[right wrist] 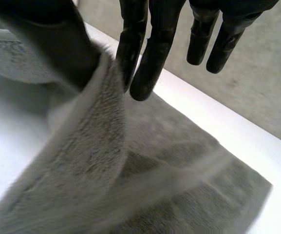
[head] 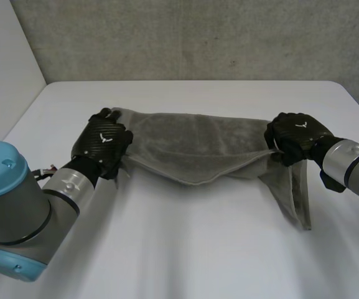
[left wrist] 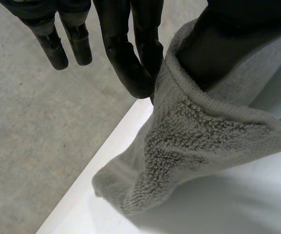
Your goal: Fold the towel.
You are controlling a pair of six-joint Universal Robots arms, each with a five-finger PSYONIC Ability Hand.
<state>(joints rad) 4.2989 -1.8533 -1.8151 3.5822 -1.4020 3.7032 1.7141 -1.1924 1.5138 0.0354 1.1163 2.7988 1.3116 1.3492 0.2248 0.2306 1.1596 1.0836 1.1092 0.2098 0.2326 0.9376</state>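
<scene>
Now the grey towel (head: 198,146) is held spread between both hands over the middle of the white table (head: 198,261). Its left end is gripped by the left hand (head: 104,140) and its right end by the right hand (head: 297,134), the two hands being well apart. Between them the upper edge is drawn fairly straight, while the lower part sags into a shallow point near the middle. Beyond the right hand a loose flap is seen hanging down toward the table; whether its tip touches the surface cannot be told.

From the left wrist, the cloth is seen pinched between the thumb and the nearer fingers (left wrist: 130,58), with the thumb wrapped in a fold of towel, and the remaining fingers are held straight, clear of the cloth. Below the palm the towel's end drops to the table beside its edge, with the grey floor (left wrist: 33,126) beyond.

From the right wrist, the same kind of grasp is shown: the cloth is clamped between the thumb and the nearer fingers (right wrist: 152,58), and the rest of the towel is spread below them
</scene>
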